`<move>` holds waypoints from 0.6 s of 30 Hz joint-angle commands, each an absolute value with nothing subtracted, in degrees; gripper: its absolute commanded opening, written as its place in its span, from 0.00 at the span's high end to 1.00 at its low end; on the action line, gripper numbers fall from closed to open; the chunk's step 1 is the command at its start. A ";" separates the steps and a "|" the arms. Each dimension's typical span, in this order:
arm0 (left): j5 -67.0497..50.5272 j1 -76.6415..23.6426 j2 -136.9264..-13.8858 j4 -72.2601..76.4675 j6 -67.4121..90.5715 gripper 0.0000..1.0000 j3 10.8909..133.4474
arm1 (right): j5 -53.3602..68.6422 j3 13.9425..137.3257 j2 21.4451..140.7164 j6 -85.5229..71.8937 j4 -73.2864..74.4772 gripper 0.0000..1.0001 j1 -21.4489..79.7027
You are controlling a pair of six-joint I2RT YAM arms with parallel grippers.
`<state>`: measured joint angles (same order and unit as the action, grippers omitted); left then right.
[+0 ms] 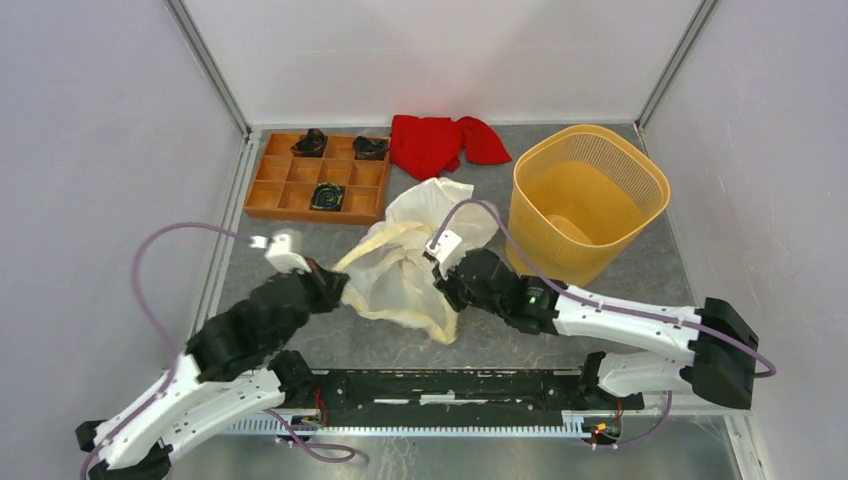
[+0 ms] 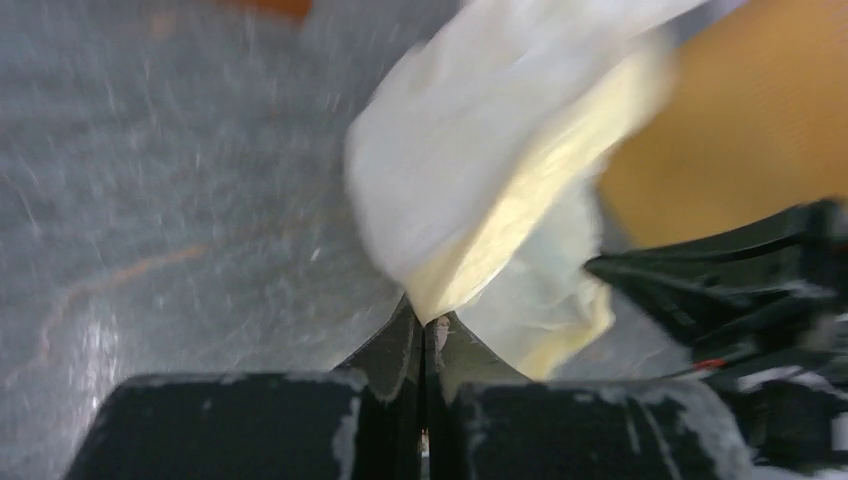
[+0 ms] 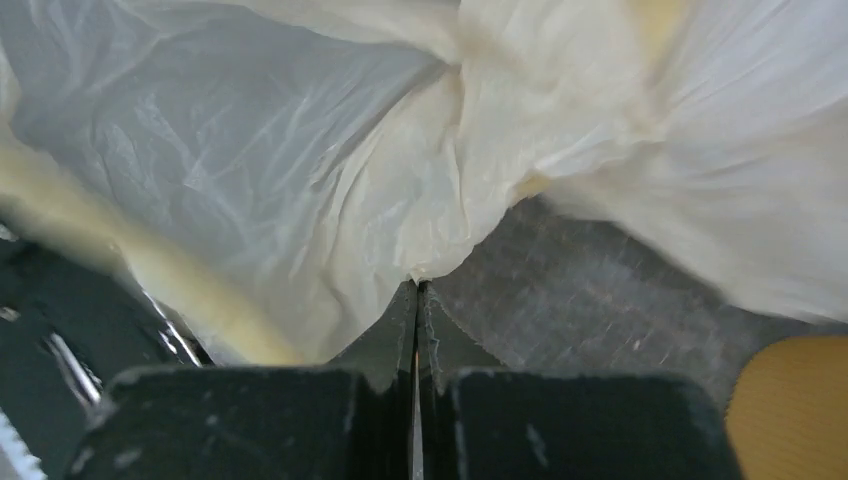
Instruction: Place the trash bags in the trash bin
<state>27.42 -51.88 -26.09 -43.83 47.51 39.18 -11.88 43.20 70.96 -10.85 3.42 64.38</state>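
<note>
Status: trash bag [image 1: 408, 262] crumpled mid-table [image 1: 390, 350], just left of trash bin [image 1: 588, 200]; left gripper [image 2: 424, 335] clamped tight on its left edge, right gripper [image 3: 416, 295] clamped tight on its right side.

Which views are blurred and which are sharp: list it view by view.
Top external: sharp and evenly lit, with the bag and the bin both crisp. Left wrist: motion-smeared all over, the table's speckles drawn into streaks. Right wrist: the bag's wrinkles are crisp at left and softer toward the right edge.
</note>
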 commanded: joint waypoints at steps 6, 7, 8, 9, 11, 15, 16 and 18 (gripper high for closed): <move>40.75 -52.03 -22.90 -41.57 39.81 0.98 54.85 | -15.13 51.30 58.76 -3.72 -1.23 0.99 64.45; 37.96 -52.03 -22.20 -41.51 42.36 0.98 49.38 | -17.28 47.45 57.99 -3.48 -2.15 0.99 64.38; 34.68 -52.01 -21.94 -40.76 44.97 0.98 45.05 | -20.64 45.16 57.96 -4.18 -1.22 1.00 64.22; 31.23 -52.03 -21.66 -39.60 47.49 0.98 40.67 | -24.27 44.12 58.36 -5.68 1.14 1.00 64.16; 27.34 -52.03 -21.19 -37.69 52.99 0.98 34.86 | -24.69 42.27 58.65 -7.03 4.04 1.00 64.14; 25.91 -52.03 -18.61 -32.98 54.85 0.98 30.32 | -15.04 36.75 56.85 -8.97 -1.42 0.92 64.13; 26.68 -52.03 -18.26 -32.81 54.36 0.98 30.40 | -12.09 35.84 56.82 -9.16 -3.30 0.86 64.11; 29.20 -52.03 -18.14 -34.03 54.03 0.98 31.38 | -5.30 35.33 57.91 -9.70 -4.73 0.77 64.14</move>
<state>27.27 -51.90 -20.60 -38.94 50.39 28.14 -16.29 35.44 58.57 -7.84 1.45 64.01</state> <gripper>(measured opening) 0.025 0.163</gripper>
